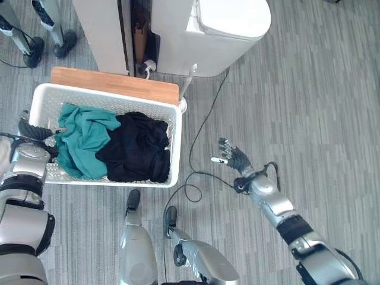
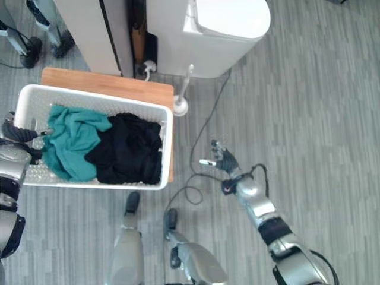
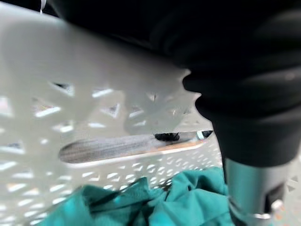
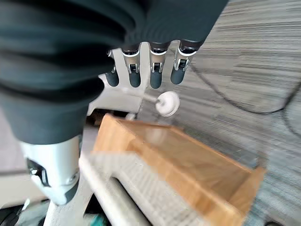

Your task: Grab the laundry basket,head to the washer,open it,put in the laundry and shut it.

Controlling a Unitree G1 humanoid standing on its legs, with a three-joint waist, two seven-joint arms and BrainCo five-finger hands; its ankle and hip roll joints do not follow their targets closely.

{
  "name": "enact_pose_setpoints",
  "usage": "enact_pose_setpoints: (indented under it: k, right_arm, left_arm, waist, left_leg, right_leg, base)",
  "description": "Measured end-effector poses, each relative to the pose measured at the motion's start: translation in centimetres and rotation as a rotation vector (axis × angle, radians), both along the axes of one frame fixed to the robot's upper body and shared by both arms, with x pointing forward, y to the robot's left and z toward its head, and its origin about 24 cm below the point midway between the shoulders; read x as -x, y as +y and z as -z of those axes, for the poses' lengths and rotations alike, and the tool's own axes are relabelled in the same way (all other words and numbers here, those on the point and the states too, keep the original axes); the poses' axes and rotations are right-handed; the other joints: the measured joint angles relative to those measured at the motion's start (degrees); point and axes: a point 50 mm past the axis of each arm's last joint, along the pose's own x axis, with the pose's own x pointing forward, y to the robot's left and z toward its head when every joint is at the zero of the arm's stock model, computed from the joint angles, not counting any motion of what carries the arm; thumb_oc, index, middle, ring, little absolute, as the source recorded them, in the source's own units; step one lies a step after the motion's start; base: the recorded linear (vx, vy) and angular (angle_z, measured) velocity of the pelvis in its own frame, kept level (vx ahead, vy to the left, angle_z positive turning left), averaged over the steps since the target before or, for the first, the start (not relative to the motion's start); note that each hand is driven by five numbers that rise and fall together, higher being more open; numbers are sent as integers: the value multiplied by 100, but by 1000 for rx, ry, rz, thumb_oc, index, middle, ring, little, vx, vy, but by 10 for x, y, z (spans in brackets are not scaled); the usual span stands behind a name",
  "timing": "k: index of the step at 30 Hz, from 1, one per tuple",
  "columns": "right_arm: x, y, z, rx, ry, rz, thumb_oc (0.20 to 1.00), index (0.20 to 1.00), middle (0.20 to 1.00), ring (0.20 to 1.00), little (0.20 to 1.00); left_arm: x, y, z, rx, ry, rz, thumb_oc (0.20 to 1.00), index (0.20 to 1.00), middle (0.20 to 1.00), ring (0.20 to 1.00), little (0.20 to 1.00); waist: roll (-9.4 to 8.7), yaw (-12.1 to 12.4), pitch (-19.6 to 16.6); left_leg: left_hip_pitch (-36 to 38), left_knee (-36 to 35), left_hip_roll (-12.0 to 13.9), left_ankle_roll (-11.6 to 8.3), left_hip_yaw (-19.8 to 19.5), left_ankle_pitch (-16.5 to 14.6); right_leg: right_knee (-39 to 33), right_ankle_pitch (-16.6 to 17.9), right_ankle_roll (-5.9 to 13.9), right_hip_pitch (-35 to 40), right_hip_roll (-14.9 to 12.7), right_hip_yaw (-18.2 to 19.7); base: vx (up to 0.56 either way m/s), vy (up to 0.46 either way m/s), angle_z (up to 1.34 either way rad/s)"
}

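Note:
The white perforated laundry basket (image 1: 107, 96) rests on a low wooden stand (image 1: 119, 83) in front of me. A teal garment (image 1: 83, 142) and a black garment (image 1: 136, 148) lie inside it. My left hand (image 1: 32, 132) is at the basket's left end, against the rim. The left wrist view looks along the basket wall (image 3: 70, 94), with its handle slot, to the teal cloth (image 3: 188, 197). My right hand (image 1: 231, 157) hovers open over the floor to the right of the basket and touches nothing. Its straight fingers (image 4: 155, 70) point toward the stand (image 4: 188, 160). The white toilet (image 1: 225, 29) stands beyond, lid shut.
A white cabinet (image 1: 101, 29) stands to the left of the toilet, with a dark gap between them. A white brush in a round holder (image 1: 183, 104) stands by the stand's far right corner. The dark feet of a robot (image 1: 32, 50) are on the grey floor at the far left.

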Motion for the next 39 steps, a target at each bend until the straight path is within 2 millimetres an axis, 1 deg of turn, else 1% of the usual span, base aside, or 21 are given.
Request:
enact_pose_setpoints:
  k: [1,3,5,7,9,11,12,13,14,15,18,22,28,30,34,37,39]
  right_arm:
    - [-5,4,-4,17,-8,-9,1000,1000,1000,1000,1000]
    - [-12,12,-4,51,6,-10,1000,1000,1000,1000,1000]
    - [-17,18,1,70,36,-4,1000,1000,1000,1000,1000]
    - [-23,33,9,105,98,16,1000,1000,1000,1000,1000]
    - [-23,37,14,124,122,9,1000,1000,1000,1000,1000]
    - [-27,40,17,166,159,19,1000,1000,1000,1000,1000]
    - [-29,45,20,179,189,35,1000,1000,1000,1000,1000]
    - [-32,41,20,201,201,53,1000,1000,1000,1000,1000]
    - [-33,43,21,207,209,54,1000,1000,1000,1000,1000]
    - [-36,39,22,216,231,75,1000,1000,1000,1000,1000]
    - [-36,38,27,220,281,100,1000,1000,1000,1000,1000]
    - [-34,39,33,211,315,108,1000,1000,1000,1000,1000]
    - [-37,37,32,192,346,157,1000,1000,1000,1000,1000]
    - [-39,38,31,176,371,179,1000,1000,1000,1000,1000]
    - [-41,34,30,136,397,233,1000,1000,1000,1000,1000]
    - [-42,31,29,77,410,265,1000,1000,1000,1000,1000]
    - [-42,30,29,39,417,289,1000,1000,1000,1000,1000]
  left_arm:
    - [-5,-11,9,22,9,40,1000,1000,1000,1000,1000]
    - [-10,-27,20,59,16,86,1000,1000,1000,1000,1000]
    - [-13,-38,28,75,33,118,1000,1000,1000,1000,1000]
    - [-17,-51,39,102,63,153,1000,1000,1000,1000,1000]
    - [-17,-55,43,122,79,163,1000,1000,1000,1000,1000]
    - [-18,-57,44,129,81,159,1000,1000,1000,1000,1000]
    - [-20,-62,46,119,97,172,1000,1000,1000,1000,1000]
    - [-21,-61,45,116,101,169,1000,1000,1000,1000,1000]
    - [-21,-64,48,113,114,174,1000,1000,1000,1000,1000]
    - [-22,-67,50,108,127,183,1000,1000,1000,1000,1000]
    - [-22,-71,54,90,152,199,1000,1000,1000,1000,1000]
    - [-23,-74,53,76,157,212,1000,1000,1000,1000,1000]
    - [-28,-80,46,45,156,236,1000,1000,1000,1000,1000]
    - [-30,-82,44,28,163,245,1000,1000,1000,1000,1000]
    - [-36,-93,41,-2,165,275,1000,1000,1000,1000,1000]
    - [-38,-94,37,-14,159,279,1000,1000,1000,1000,1000]
    - [-39,-99,39,-9,159,289,1000,1000,1000,1000,1000]
  waist:
    - [89,37,-5]
    - [181,46,-29]
    - [251,72,-61]
    - [366,54,-115]
    - [401,70,-132]
    - [413,66,-138]
    - [448,76,-156]
    - [479,65,-186]
    - [506,71,-257]
    - [542,79,-303]
    - [575,106,-338]
    - [576,122,-339]
    - [576,186,-344]
    - [576,203,-343]
    - [595,295,-353]
    - [599,325,-356]
    - [655,323,-384]
  left_leg:
    - [0,2,-29,1,1,0]
    - [9,1,-67,2,-8,2]
    - [16,8,-105,3,-19,2]
    - [16,9,-150,19,-26,13]
    - [10,10,-178,27,-45,19]
    - [9,15,-186,36,-51,26]
    - [-29,34,-197,48,-71,34]
    - [-74,50,-200,48,-92,34]
    - [-147,62,-209,56,-109,40]
    - [-193,81,-219,70,-127,51]
    - [-211,102,-221,70,-156,51]
    - [-246,134,-218,70,-180,51]
    - [-386,227,-217,70,-202,51]
    - [-406,246,-222,70,-196,52]
    - [-532,300,-237,69,-212,51]
    - [-600,341,-241,68,-220,51]
    - [-647,349,-247,68,-230,51]
  right_leg:
    - [0,0,0,6,-33,-7]
    - [0,-1,0,20,-67,-29]
    - [0,-2,1,43,-98,-56]
    - [0,-4,4,47,-134,-71]
    - [0,-7,6,48,-155,-91]
    - [0,-7,6,49,-161,-95]
    - [0,-8,6,36,-163,-113]
    - [0,-7,6,8,-161,-120]
    - [1,-7,5,-58,-164,-131]
    - [1,-3,1,-89,-166,-145]
    - [1,-6,3,-86,-164,-189]
    - [1,-6,2,-93,-153,-221]
    - [63,-4,-2,-226,-142,-243]
    - [92,-5,-2,-252,-145,-239]
    - [143,-11,-2,-367,-154,-252]
    - [185,-15,-7,-436,-155,-258]
    - [188,-15,-8,-468,-159,-263]
  base:
    - [8,71,5]
    - [1,64,6]
    - [-11,52,6]
    - [-23,48,6]
    - [-21,34,4]
    - [-39,37,3]
    - [-50,48,7]
    - [-33,29,9]
    - [-35,26,9]
    - [-26,16,6]
    - [-14,12,5]
    - [-5,8,4]
    - [0,1,1]
    - [-10,10,-2]
    - [-5,8,2]
    - [0,0,0]
    - [0,0,0]
